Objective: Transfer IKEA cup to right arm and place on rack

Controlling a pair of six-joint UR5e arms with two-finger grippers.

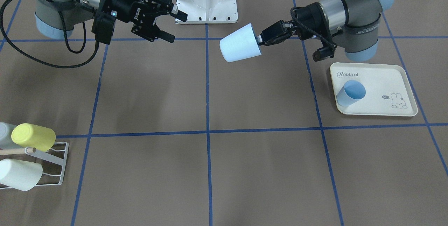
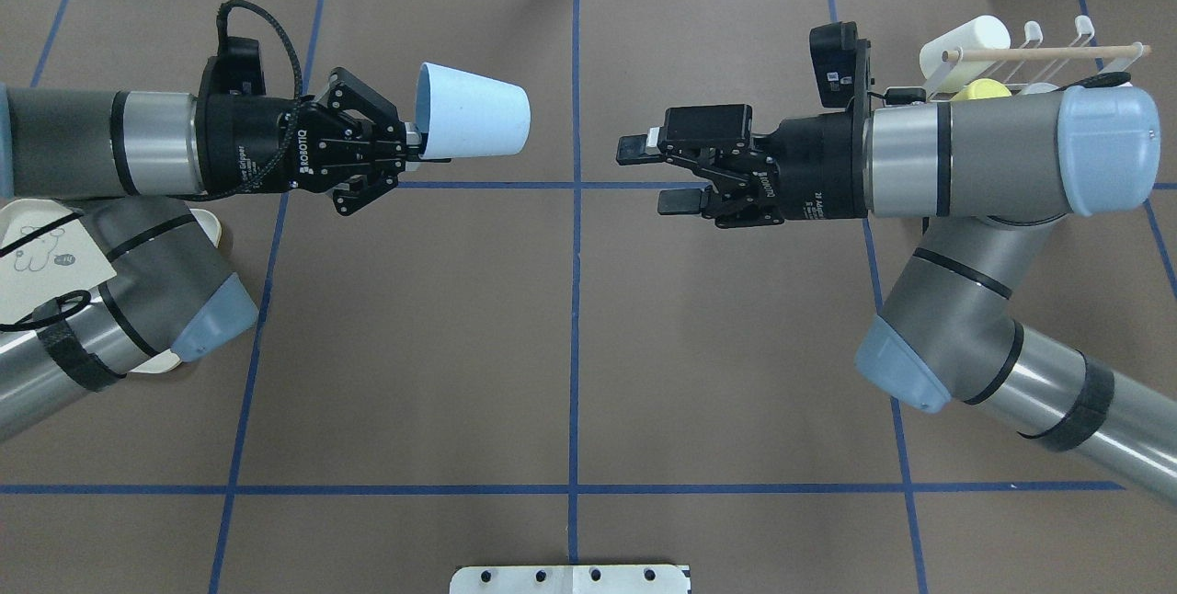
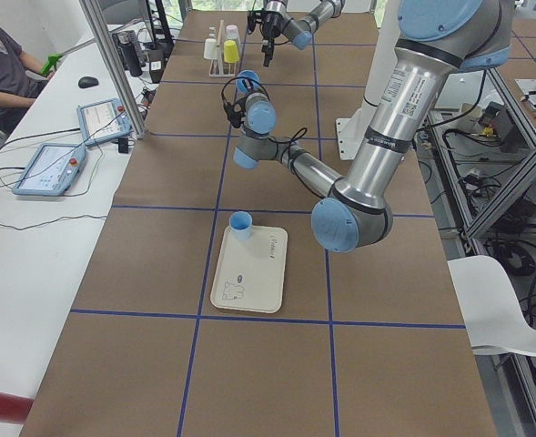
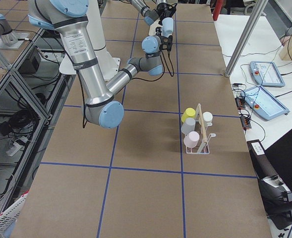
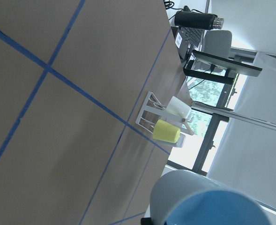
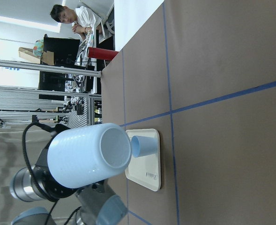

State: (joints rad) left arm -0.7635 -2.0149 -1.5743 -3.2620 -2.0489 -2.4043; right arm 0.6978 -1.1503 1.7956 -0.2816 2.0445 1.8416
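From overhead, we are seeing the left gripper (image 2: 412, 142) pinching the pale blue cup (image 2: 474, 120) by its rim, holding it sideways above the bench (image 2: 570, 346) so its narrower base is pointing at the right gripper (image 2: 655, 174), which is spread wide and apart from it. From the front, its smooth, matte taper is looking like plastic, probably. From the right side, the white wire rack (image 4: 202, 130) is carrying other cups (image 4: 188, 115).

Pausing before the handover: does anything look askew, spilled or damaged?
Nothing stands out. The left gripper holds the blue cup sideways by its rim, the open right gripper faces it, and the second cup stands upright on the tray.
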